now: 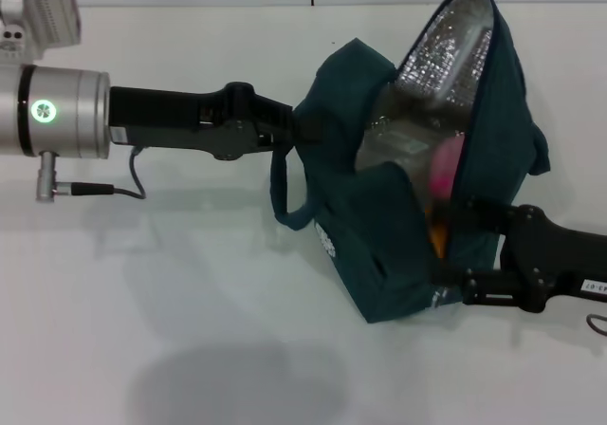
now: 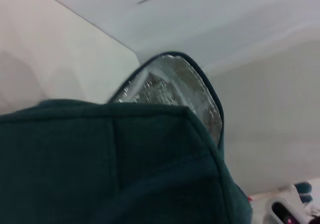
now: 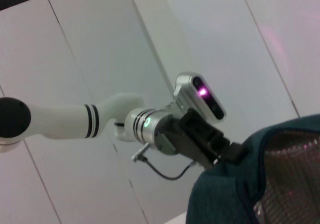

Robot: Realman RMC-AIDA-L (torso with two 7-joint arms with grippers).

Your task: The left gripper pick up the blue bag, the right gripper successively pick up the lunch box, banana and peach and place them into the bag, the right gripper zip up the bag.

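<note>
The blue bag (image 1: 379,254) stands on the desk (image 1: 171,292), mouth gaping; the left pincer (image 1: 302,129) is clamped on its rim to hold it open. The peach (image 1: 446,169) and the banana (image 1: 438,237) lie inside. The right pincer (image 1: 453,245) sits at the opening's edge, jaws apart, likely for zipping.

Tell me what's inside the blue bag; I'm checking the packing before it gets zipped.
Inside the blue bag, the head view shows the clear lunch box, the pink peach and an orange sliver, probably the banana. The bag's walls hide everything lower down.
</note>
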